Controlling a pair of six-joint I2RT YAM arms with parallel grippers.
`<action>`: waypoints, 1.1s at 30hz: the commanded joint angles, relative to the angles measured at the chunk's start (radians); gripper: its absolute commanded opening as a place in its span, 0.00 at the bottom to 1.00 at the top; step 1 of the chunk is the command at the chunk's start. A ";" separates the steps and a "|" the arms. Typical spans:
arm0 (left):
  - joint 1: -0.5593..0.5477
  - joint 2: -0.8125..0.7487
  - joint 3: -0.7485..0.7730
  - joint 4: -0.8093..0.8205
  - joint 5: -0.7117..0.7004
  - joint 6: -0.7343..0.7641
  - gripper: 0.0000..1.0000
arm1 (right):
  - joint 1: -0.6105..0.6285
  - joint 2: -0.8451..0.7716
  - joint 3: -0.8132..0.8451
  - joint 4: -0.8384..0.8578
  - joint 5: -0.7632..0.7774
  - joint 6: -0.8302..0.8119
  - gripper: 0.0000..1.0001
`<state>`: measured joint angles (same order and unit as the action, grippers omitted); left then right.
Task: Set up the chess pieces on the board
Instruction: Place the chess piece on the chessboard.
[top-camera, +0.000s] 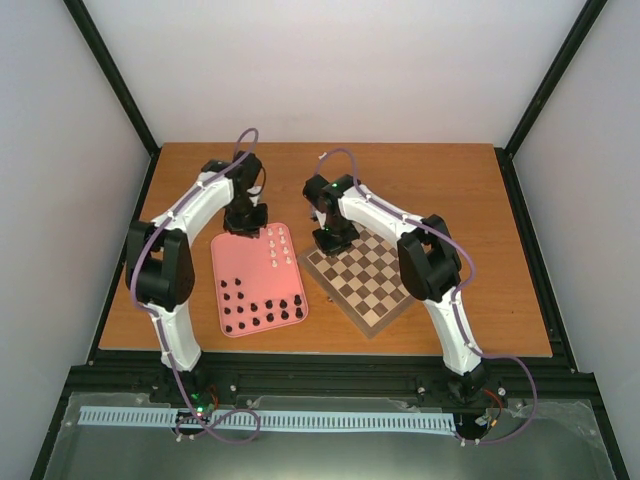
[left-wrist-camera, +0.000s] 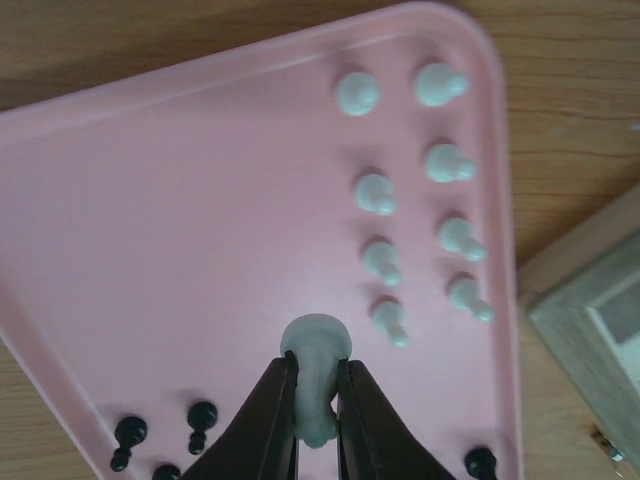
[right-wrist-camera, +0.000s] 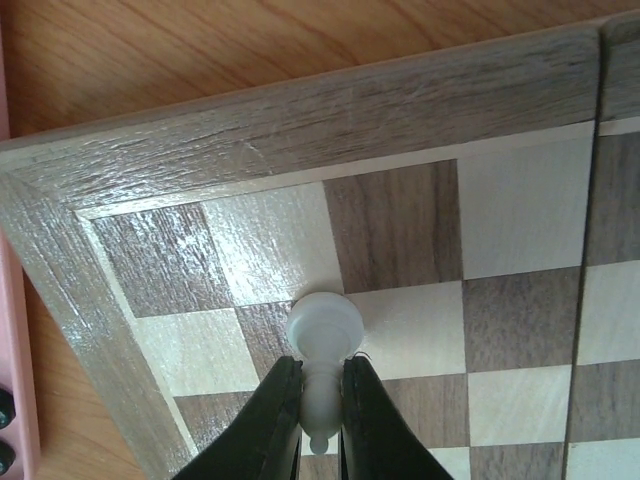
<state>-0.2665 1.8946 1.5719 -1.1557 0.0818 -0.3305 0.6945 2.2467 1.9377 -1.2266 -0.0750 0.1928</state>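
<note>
Left gripper (left-wrist-camera: 318, 405) pinches a round-headed cream piece (left-wrist-camera: 316, 345) over the smooth pink tray (left-wrist-camera: 150, 200). Right gripper (right-wrist-camera: 320, 410) clamps a matching piece (right-wrist-camera: 325, 322) near the left corner of the grainy wooden board (right-wrist-camera: 300, 130).

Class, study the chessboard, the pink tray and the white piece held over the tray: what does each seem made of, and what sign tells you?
Board: wood or wood veneer, lightly glossy; grain streaks and glare show. Pink tray: probably moulded plastic, smooth satin surface, rounded rim. White piece: likely plastic, slightly translucent, matte; resin possible.
</note>
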 joint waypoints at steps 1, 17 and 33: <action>-0.062 -0.060 0.095 -0.053 0.020 0.023 0.01 | 0.003 -0.065 0.019 -0.016 0.043 0.028 0.09; -0.300 0.085 0.277 -0.048 0.104 -0.012 0.01 | -0.192 -0.369 -0.232 -0.045 0.101 0.050 0.09; -0.437 0.386 0.514 -0.121 0.141 0.047 0.01 | -0.427 -0.516 -0.511 0.049 0.094 -0.015 0.10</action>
<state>-0.6880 2.2456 2.0514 -1.2480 0.2066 -0.3088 0.2840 1.7435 1.4528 -1.2263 0.0181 0.2039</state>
